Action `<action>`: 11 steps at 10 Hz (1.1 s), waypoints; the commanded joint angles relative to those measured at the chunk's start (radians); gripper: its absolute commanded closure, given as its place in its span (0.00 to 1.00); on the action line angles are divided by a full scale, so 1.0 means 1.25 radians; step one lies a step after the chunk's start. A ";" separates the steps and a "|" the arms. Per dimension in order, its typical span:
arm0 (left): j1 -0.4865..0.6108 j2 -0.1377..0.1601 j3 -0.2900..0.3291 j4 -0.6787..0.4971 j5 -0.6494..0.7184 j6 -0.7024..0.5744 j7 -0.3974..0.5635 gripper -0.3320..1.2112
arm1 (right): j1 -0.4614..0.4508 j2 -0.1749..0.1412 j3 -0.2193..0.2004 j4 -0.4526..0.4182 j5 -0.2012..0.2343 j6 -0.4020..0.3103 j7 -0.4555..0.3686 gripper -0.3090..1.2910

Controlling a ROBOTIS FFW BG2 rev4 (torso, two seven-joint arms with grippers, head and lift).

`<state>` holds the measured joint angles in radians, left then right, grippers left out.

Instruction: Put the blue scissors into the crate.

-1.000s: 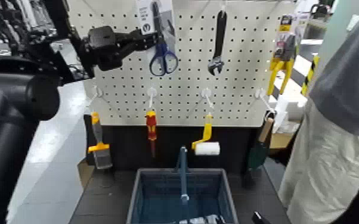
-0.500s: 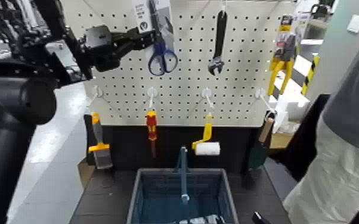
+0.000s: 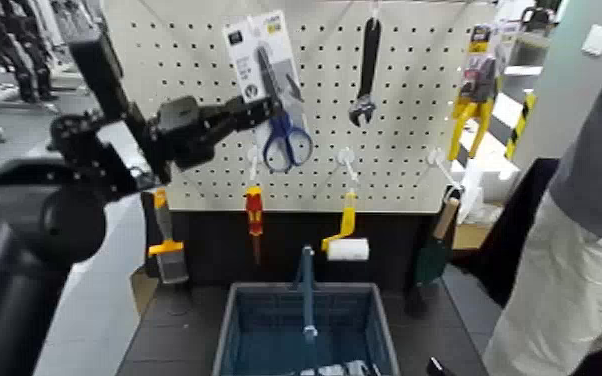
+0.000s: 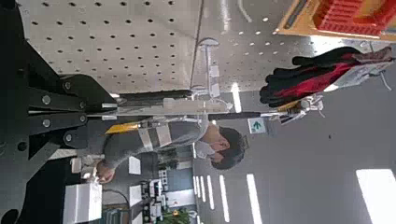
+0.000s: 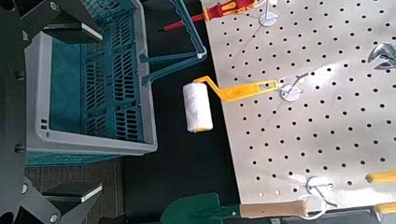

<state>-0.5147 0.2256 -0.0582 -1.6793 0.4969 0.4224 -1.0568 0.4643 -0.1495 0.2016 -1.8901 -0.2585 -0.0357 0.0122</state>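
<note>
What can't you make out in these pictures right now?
- Crate floor: head view, cut off by the bottom edge, so its contents stay unclear.
- Blue scissors card: left wrist view shows it only edge-on between the fingers, label unreadable.
- Left gripper contact: head view, the card covers the far fingertip.
- Person: cut off by the right edge.
</note>
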 commanded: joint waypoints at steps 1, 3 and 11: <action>0.109 -0.017 0.031 -0.037 0.021 0.065 0.015 0.96 | -0.001 -0.001 0.000 0.000 -0.002 0.003 0.000 0.31; 0.171 -0.021 0.044 -0.049 0.004 0.106 0.022 0.95 | -0.001 -0.001 0.000 -0.001 -0.003 0.006 0.001 0.31; 0.310 -0.031 0.088 -0.086 -0.158 0.202 0.027 0.95 | 0.000 -0.006 0.001 -0.005 -0.007 0.016 0.001 0.31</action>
<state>-0.1340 0.1892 0.0506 -1.7913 0.3141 0.6726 -1.0221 0.4648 -0.1562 0.2025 -1.8960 -0.2661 -0.0160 0.0138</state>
